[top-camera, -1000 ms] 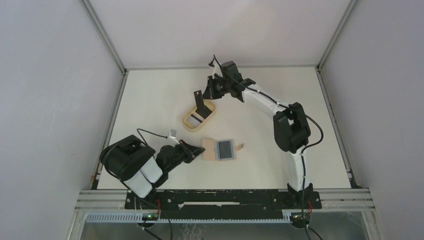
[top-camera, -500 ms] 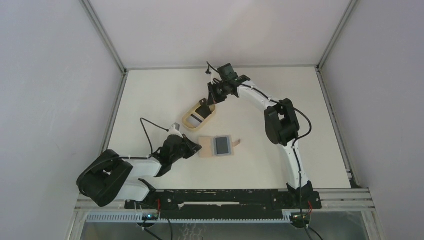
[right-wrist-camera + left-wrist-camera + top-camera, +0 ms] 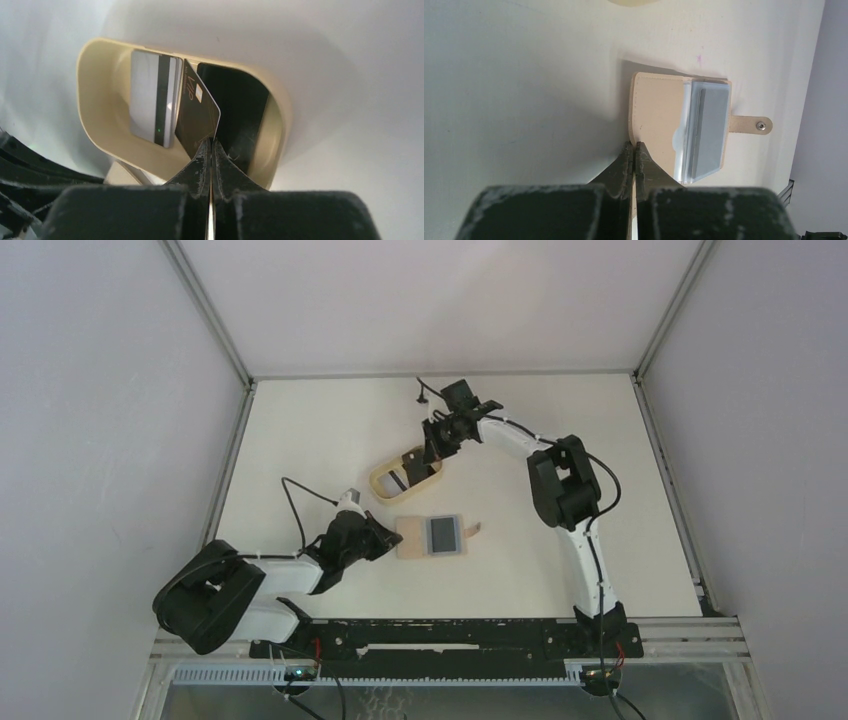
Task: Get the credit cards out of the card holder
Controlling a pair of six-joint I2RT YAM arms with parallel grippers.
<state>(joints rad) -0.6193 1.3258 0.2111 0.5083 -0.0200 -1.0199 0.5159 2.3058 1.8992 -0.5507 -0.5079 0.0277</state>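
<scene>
Left pincer (image 3: pixel 634 146) pinches the edge of the tan fold-over card holder (image 3: pixel 656 107); right pincer (image 3: pixel 211 144) grips a thin black credit card (image 3: pixel 197 120), tilted inside the beige oval tray (image 3: pixel 95 100).

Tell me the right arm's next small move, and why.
Probably open the right fingers and let go of the dark card. They are shut on its corner, and it already stands tilted inside the beige tray, beside a pale striped card lying there. The left fingers are shut on the card holder at its edge, so nothing else needs moving.
</scene>
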